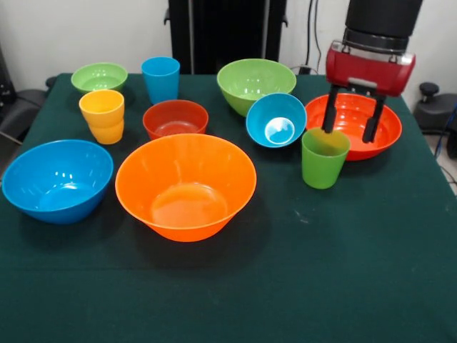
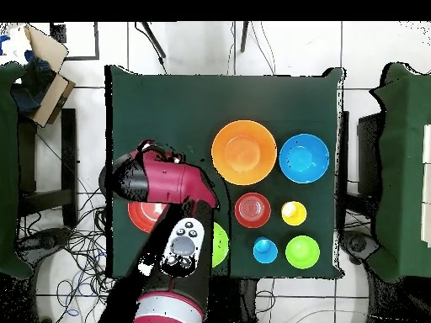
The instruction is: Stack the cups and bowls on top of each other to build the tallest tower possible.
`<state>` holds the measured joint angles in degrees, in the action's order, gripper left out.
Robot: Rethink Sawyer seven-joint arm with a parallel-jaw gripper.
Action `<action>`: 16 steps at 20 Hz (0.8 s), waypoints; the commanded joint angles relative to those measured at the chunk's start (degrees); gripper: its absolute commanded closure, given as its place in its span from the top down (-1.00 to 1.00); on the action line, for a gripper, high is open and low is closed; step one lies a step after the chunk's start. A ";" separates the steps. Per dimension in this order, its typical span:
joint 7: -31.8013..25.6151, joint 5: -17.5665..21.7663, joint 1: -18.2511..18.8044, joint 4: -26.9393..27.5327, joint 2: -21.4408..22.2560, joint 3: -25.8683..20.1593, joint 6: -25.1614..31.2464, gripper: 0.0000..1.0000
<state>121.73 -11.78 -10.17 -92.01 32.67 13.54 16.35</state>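
My gripper is open and empty, its two black fingers hanging over the wide, shallow red-orange bowl at the right. A green cup stands just in front of that bowl. A small blue bowl lies tilted beside it, its mouth facing the camera. A large green bowl, a small red bowl, a large orange bowl, a large blue bowl, a yellow-orange cup, a blue cup and a small green bowl stand apart. No tower stands.
Everything sits on a dark green cloth over the table. In the overhead view my arm and gripper hide most of the red-orange bowl. Cables and chairs lie around the table.
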 commanded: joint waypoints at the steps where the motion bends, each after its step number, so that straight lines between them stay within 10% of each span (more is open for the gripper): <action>1: 11.39 -2.41 -1.45 7.92 -8.15 3.38 4.43 1.00; 16: 12.68 -3.58 -3.56 6.78 -9.34 4.14 5.51 1.00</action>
<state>124.13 -13.36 -12.18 -86.30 25.42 20.87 16.36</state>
